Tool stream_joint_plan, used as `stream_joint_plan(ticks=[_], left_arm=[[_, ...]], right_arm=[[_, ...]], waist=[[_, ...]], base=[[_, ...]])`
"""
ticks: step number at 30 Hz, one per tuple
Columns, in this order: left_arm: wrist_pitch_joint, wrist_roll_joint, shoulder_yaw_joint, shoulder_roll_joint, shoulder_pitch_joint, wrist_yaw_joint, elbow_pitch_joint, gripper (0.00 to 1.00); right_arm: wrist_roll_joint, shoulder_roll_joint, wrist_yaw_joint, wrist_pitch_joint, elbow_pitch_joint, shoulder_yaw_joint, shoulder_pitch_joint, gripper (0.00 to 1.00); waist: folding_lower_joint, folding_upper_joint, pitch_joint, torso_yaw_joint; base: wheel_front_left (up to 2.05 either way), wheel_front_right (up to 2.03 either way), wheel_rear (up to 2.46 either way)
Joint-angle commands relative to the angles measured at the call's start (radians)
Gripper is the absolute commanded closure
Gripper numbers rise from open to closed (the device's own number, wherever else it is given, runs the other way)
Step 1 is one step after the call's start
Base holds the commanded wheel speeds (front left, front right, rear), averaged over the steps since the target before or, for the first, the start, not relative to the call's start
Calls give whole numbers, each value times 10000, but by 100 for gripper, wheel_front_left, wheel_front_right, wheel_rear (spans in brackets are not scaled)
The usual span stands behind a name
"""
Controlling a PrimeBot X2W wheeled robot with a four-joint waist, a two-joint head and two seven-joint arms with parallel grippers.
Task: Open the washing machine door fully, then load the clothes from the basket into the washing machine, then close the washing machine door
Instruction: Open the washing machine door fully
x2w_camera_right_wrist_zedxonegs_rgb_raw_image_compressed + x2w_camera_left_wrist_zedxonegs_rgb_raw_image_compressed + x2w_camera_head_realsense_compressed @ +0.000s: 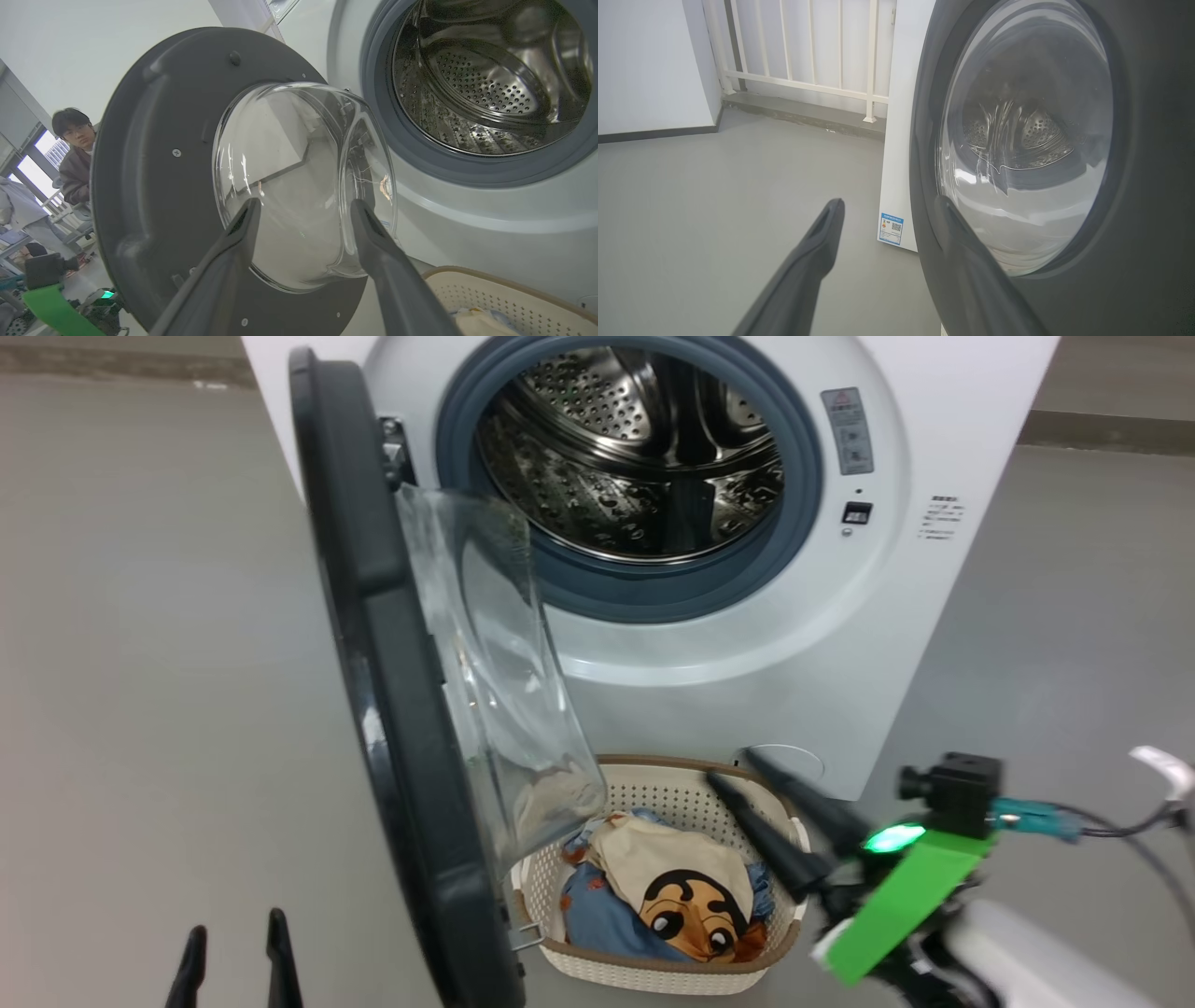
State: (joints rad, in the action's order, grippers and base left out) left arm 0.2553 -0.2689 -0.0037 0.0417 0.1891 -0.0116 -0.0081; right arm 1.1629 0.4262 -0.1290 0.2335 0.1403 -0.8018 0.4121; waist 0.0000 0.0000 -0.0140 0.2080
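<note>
Washing machine [943,448]: front-loader, stands at far centre on grey floor [140,616]. Drum [644,439] exposed, steel, w/ nothing seen inside.

Washing machine door [392,644]: open, hinged on left, swung out toward the near side, seen almost edge-on from head view. Glass bowl faces right, toward the opening. Lower edge of the door comes down just left of the basket.

Basket [653,978]: on floor in front of machine, below the opening, near centre-right. Clothes [672,896] all inside it; cream piece w/ cartoon face lies on top of blue fabric.

Right hand [733,765]: over the basket's far right rim, fingers pointing up-left toward machine front. Fingers spread wide, nothing btwn them, not touching the clothes.

Left hand [236,926]: low, near left, on the outer side of the door. Fingers spread wide, nothing held. In left wrist view one finger overlaps the door's black rim; contact cannot be told.

Blue label sticker [891,228]: low on machine's side panel.

Person [74,154]: beyond the door, seen in right wrist view.
</note>
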Motion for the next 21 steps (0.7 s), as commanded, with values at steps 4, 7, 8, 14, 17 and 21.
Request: stream_joint_plan(ticks=[4,7,8,14,17,21], left_arm=[[65,26,607,85,26,-49,-271,0],[65,46,714,85,110,-45,-324,0],[65,43,744,85,137,-19,-348,0],[65,88,921,85,297,47,-478,0],[65,142,918,85,330,28,-495,0],[65,146,914,85,367,-2,-493,0]], right_arm=[[-2425,370,-17,275,137,1929,-520,0],[-4234,111,-17,279,-242,3771,-1655,0],[-4809,24,-17,279,-403,4275,-2044,0],[-7067,-843,-17,281,-1359,6822,-3911,0],[-8206,-1107,-17,282,-1727,7655,-4651,0],[-8907,-1460,-17,282,-1861,8391,-5367,0]], waist=[[0,0,-81,-356],[0,0,-84,-520],[0,0,-74,-584],[0,0,43,-1009],[0,0,67,-1148],[0,0,53,-1226]], base=[[0,0,0],[0,0,0],[0,0,0],[0,0,0],[0,0,0],[0,0,0]])
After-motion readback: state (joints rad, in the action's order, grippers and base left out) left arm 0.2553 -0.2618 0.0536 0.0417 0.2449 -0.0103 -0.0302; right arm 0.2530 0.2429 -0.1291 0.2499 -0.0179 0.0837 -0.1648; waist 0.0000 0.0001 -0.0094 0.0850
